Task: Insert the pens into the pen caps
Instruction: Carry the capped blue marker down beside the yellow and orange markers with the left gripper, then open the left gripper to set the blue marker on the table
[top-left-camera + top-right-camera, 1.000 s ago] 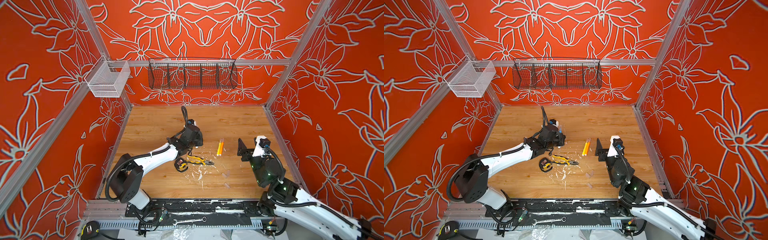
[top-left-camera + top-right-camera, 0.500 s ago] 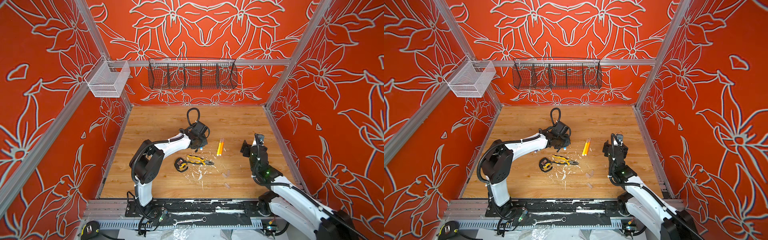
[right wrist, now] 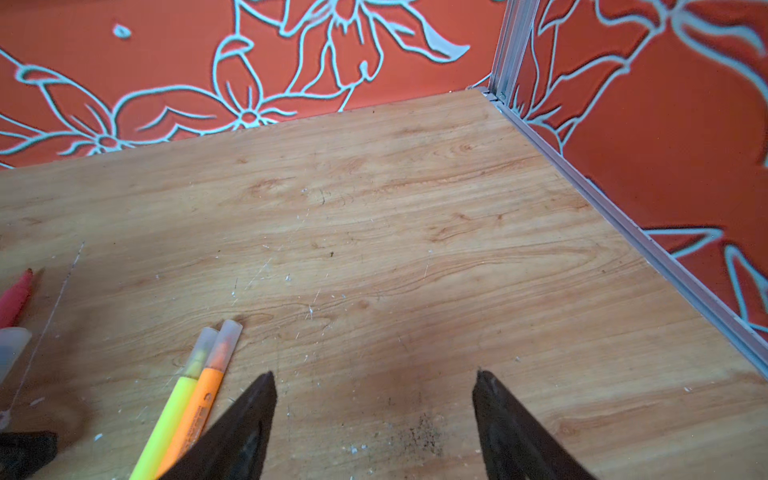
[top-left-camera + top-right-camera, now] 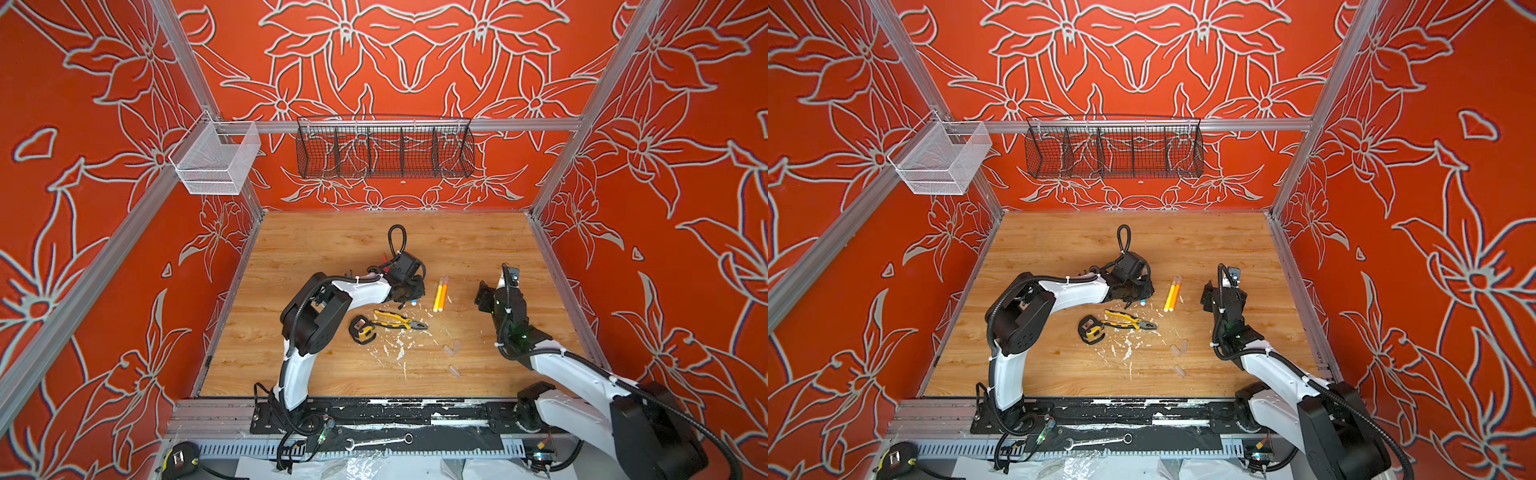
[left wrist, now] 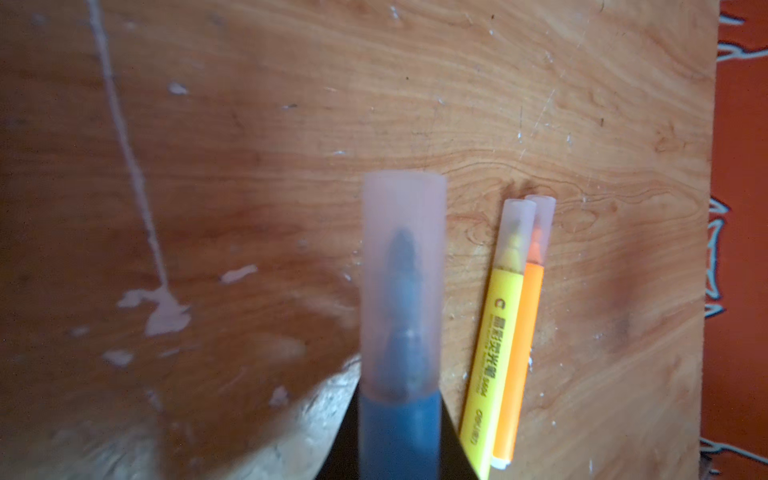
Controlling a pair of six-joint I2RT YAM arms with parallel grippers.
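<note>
Left wrist: yellow pen [image 5: 496, 332], Chinese print

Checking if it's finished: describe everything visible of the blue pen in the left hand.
The blue pen is a slim marker with a matte blue barrel. A frosted clear cap sits over its front end, the dark pointed tip showing through. The left hand is shut on the barrel, black fingers either side just behind the cap. It points out over the wooden table, apart from the capped yellow pen and orange pen. Its rear end is hidden.
</note>
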